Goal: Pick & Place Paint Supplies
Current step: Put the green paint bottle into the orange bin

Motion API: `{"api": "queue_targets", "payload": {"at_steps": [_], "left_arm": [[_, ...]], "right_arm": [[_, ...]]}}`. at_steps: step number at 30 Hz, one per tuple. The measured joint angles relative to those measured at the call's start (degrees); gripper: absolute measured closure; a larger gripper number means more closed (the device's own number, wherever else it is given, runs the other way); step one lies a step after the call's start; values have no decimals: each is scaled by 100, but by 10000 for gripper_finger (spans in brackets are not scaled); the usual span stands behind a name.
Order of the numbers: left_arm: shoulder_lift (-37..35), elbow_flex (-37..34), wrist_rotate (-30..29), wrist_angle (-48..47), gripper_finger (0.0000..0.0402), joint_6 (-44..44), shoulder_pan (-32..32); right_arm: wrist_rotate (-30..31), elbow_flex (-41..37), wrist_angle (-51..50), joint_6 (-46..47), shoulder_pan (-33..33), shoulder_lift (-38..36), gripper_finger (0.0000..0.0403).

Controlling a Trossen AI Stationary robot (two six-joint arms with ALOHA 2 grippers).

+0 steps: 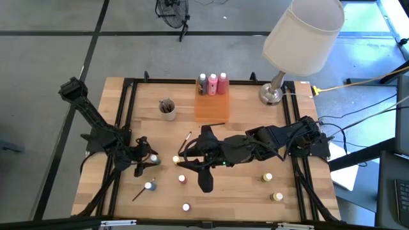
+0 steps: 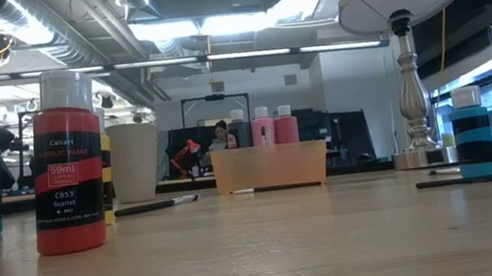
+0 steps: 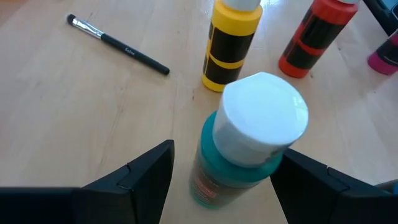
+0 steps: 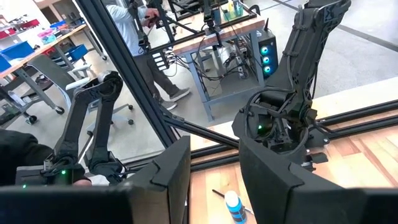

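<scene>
Nearby, left gripper (image 3: pixel 221 180) open around teal bottle (image 3: pixel 245 143), yellow bottle (image 3: pixel 230 43), brush (image 3: pixel 118 45) beyond

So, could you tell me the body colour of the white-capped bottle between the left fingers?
Teal, clearest in the left wrist view.

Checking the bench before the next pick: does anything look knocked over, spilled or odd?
No spill or damage shows. The paint bottles stand upright; several brushes lie loose on the table. The left gripper brackets the teal bottle.
</scene>
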Motion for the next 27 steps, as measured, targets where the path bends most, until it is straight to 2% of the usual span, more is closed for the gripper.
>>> {"api": "queue_targets", "payload": {"at_steps": [13,20,27], "left_arm": [[0,-7,12,-35,158,506,0],[-2,-74,17,80,208,565,9],[-4,-420,-18,830,257,623,9]], "right_arm": [[3,0,4,0,-35,0,263],[4,0,7,0,-90,0,263],[4,0,11,0,-118,0,263]]}}
